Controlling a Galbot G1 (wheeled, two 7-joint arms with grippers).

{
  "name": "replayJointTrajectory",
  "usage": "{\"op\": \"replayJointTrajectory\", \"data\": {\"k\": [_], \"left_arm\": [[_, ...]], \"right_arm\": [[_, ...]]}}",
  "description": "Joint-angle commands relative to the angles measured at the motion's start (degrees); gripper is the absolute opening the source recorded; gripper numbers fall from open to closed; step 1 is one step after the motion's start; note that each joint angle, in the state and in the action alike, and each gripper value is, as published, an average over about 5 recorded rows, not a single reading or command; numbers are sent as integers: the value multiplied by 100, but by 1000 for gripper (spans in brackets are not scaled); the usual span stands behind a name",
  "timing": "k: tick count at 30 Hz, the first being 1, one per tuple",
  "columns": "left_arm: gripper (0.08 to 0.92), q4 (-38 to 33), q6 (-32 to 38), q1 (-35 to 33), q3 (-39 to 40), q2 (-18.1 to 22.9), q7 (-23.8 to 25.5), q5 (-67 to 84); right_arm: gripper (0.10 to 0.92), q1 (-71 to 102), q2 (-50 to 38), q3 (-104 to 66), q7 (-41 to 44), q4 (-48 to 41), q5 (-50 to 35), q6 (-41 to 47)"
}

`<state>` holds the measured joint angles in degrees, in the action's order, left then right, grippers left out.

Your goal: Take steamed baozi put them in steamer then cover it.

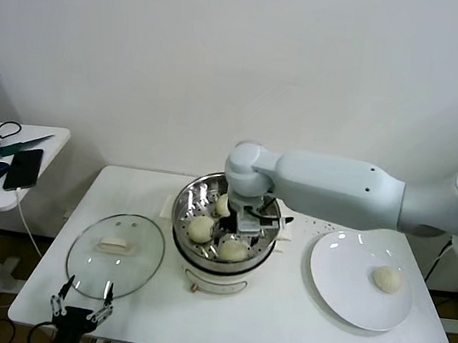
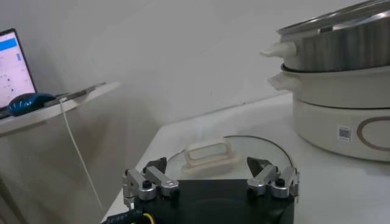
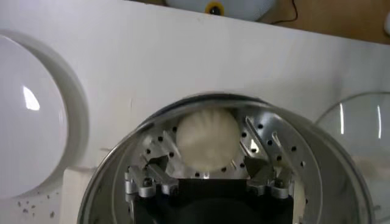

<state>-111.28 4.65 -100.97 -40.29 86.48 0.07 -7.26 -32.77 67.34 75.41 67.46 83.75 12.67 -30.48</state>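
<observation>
At the centre of the head view, the steamer has a shiny polished-metal basket with a perforated floor, set on a smooth cream plastic base. The steamed baozi look matt and doughy, with soft pleats. To the left lies the glass lid, clear and glossy, with a white plastic handle. At the right, the plate is smooth glossy white. The table is matt white. The right end effector has metal fingers with black tips on a black body; the left end effector looks alike.
</observation>
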Motion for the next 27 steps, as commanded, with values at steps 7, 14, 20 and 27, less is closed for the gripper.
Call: {"op": "replayJointTrajectory", "data": {"k": [7, 14, 20, 27], "left_arm": [[823, -133, -37, 19, 10, -99, 7, -20], [823, -197, -52, 45, 59, -168, 6, -45], [823, -234, -57, 109, 136, -157, -1, -117], [823, -290, -32, 58, 160, -150, -13, -173]], "right_arm": [[823, -1150, -1048, 441, -1356, -331, -727, 1688], [823, -1284, -2218, 744, -1736, 36, -2892, 5068], [823, -310, -3191, 65, -1510, -269, -3210, 4795], [823, 1135, -4084, -989, -773, -591, -2286, 3987]]}}
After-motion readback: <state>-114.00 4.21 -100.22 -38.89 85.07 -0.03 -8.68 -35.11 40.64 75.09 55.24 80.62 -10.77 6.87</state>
